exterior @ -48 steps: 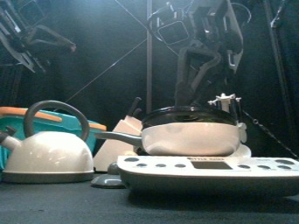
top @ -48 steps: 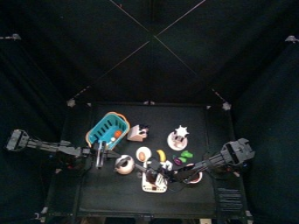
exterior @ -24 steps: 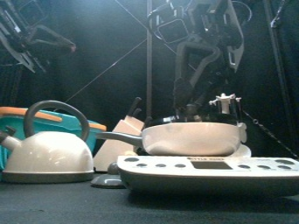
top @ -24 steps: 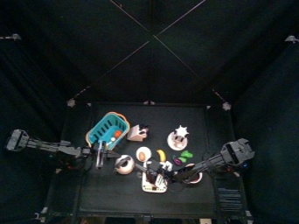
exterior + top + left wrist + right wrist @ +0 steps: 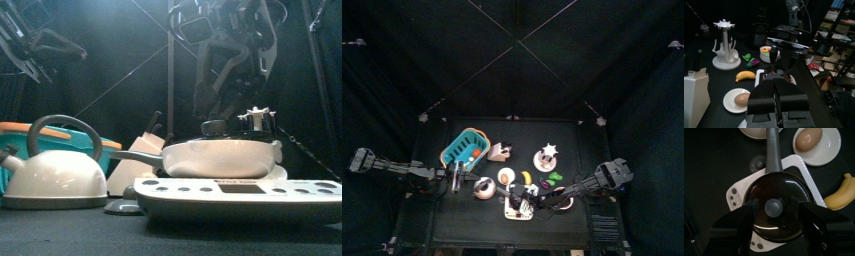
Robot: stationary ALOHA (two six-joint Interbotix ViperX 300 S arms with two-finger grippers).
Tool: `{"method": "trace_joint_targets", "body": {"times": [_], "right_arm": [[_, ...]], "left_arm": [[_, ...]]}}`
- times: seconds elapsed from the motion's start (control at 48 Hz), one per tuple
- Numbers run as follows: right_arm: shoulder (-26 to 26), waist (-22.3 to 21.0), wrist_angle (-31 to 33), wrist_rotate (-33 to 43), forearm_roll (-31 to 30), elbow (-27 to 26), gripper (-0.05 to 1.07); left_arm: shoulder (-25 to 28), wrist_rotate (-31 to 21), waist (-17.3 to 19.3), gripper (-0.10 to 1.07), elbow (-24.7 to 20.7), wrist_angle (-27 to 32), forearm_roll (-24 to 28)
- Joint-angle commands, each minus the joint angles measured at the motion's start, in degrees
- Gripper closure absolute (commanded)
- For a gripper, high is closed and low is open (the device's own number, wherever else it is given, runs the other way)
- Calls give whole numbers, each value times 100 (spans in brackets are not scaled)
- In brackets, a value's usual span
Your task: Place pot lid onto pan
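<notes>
**Technician:** State the condition at the near edge of the bench, front view first.

**Supervisor:** Nearest is a white flat electronic scale. On it sits the white metal pan with a long grey handle. A white kettle with a grey handle stands beside it.

**Technician:** Where is the lid?

**Supervisor:** The dark glossy round pot lid with a grey centre knob lies on the pan, seated as far as the right wrist view shows. The right end effector is released, its jaws spread wide either side of the knob, gripping nothing.

**Technician:** What faults are possible from here?

**Supervisor:** Probably three. A jaw tip catching the knob or rim during lift-off would drag the lid askew. A sideways pull would likely shift the pan on the smooth scale. Whether the lid sits level all round cannot be confirmed; a tilted lid may slide.

**Technician:** Farther back?

**Supervisor:** A yellow banana, a brown egg on a white plate and a white branched stand lie beyond. The left end effector is clenched, empty, well clear.
</notes>
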Motion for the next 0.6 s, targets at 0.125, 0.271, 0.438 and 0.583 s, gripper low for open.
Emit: {"method": "trace_joint_targets", "body": {"times": [0.125, 0.271, 0.438, 0.583], "right_arm": [[-563, 70, 0, 0, -360, -88, 14], [-773, 97, 0, -9, -527, 97, 14], [-949, 176, -70, 44, -738, 387, 14], [-1037, 176, -70, -9, -826, 475, 15]], "left_arm": [[9, 0, 9, 99, -79, -26, -9], [9, -9, 26, 99, -62, -18, -9], [9, -9, 18, 99, -70, -26, -9], [9, -9, 26, 99, -79, -18, -9]]}}
